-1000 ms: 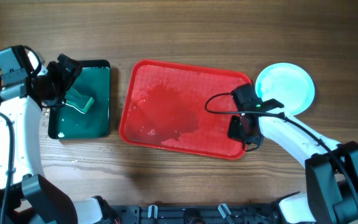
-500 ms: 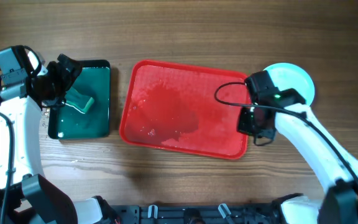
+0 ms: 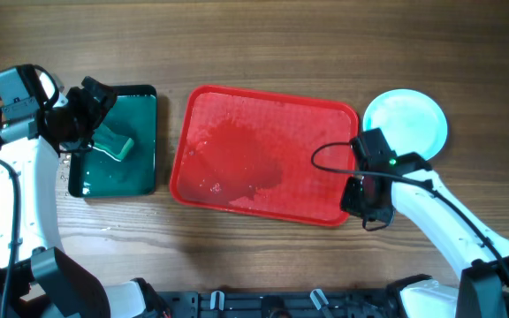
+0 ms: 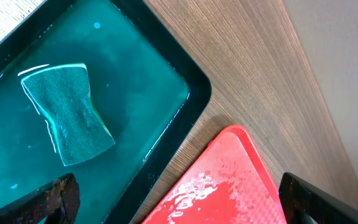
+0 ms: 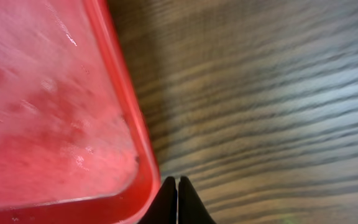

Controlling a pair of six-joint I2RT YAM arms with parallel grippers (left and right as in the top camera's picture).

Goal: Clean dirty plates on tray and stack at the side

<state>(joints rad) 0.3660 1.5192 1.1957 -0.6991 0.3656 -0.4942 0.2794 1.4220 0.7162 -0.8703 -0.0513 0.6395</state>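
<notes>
The red tray [image 3: 263, 155] lies in the middle of the table, wet and with no plates on it. It also shows in the left wrist view [image 4: 229, 180] and the right wrist view [image 5: 48, 93]. A light turquoise plate stack [image 3: 405, 124] sits on the wood right of the tray; only the top plate shows. My right gripper [image 5: 177, 193] is shut and empty, over the tray's front right corner [image 3: 359, 199]. My left gripper [image 4: 179, 211] is open and empty above the dark green tray [image 3: 117, 146].
A green sponge [image 3: 113, 146] lies in teal water in the dark green tray; it also shows in the left wrist view [image 4: 67, 118]. Bare wood surrounds both trays.
My right gripper moved from over the red tray toward the plate stack, then back down to the tray's front right corner. The left arm has not moved.
</notes>
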